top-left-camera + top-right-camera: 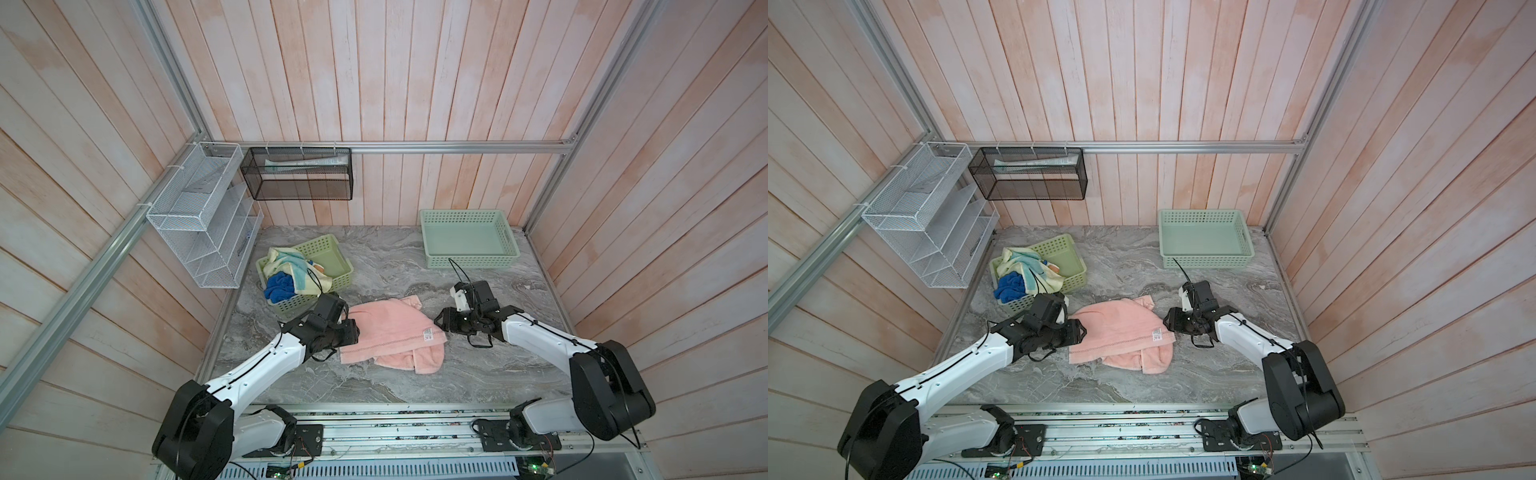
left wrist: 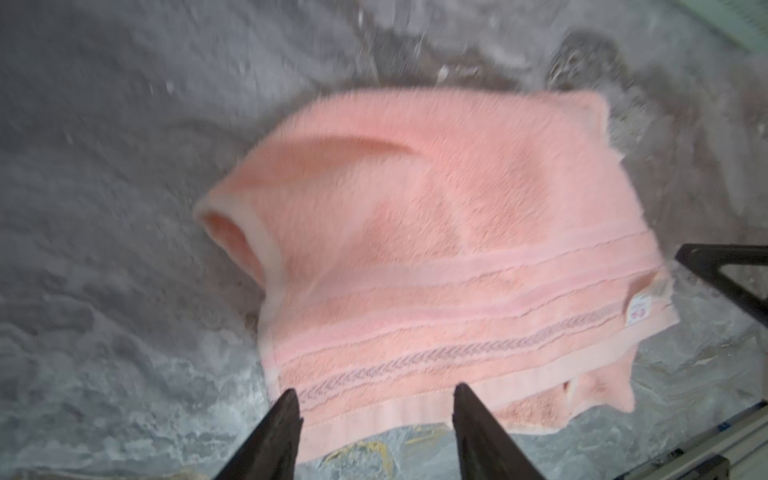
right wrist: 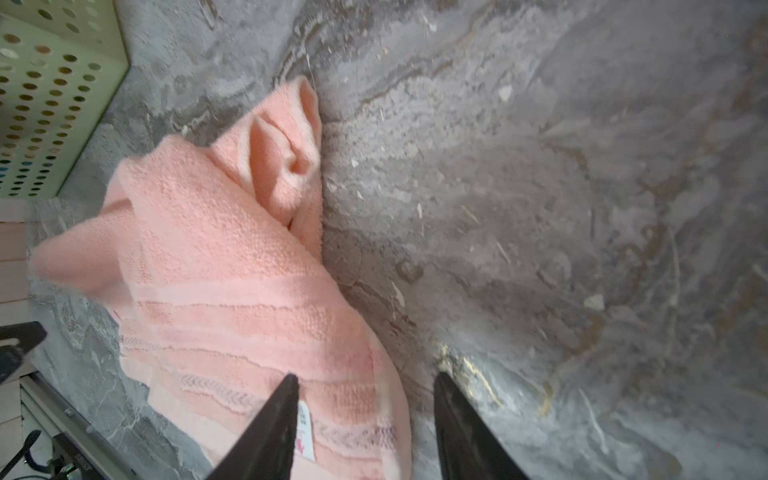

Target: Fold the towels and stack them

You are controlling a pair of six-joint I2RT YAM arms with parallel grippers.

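At the middle left of both top views, I am seeing a green basket [image 1: 332, 283] sitting on the marble table [image 1: 395, 266]. A yellow towel [image 1: 286, 266] and a blue towel [image 1: 277, 287] are bunching up inside it and spilling over its rim, and a scrap of orange cloth [image 1: 1052, 269] is showing beside them.

Just below the basket, the left gripper [image 1: 353, 328] is hovering at the pink towel's [image 1: 390, 332] left edge. In its wrist view the left gripper [image 2: 376, 399] is standing with jaws well apart, straddling the towel's [image 2: 436, 249] hem and clamping nothing.

The pink towel is lying at the table's centre, roughly folded, with a rumpled layer poking out along its lower edge and a white label [image 1: 428, 333] near its right corner.

The right gripper [image 1: 440, 322] is hovering just beside that corner. Its wrist view is showing the right gripper [image 3: 365, 382] with jaws parted, one finger over the label, the other over bare marble, gripping nothing.

At the upper right, a second basket [image 1: 465, 214] is sitting against the back wall.
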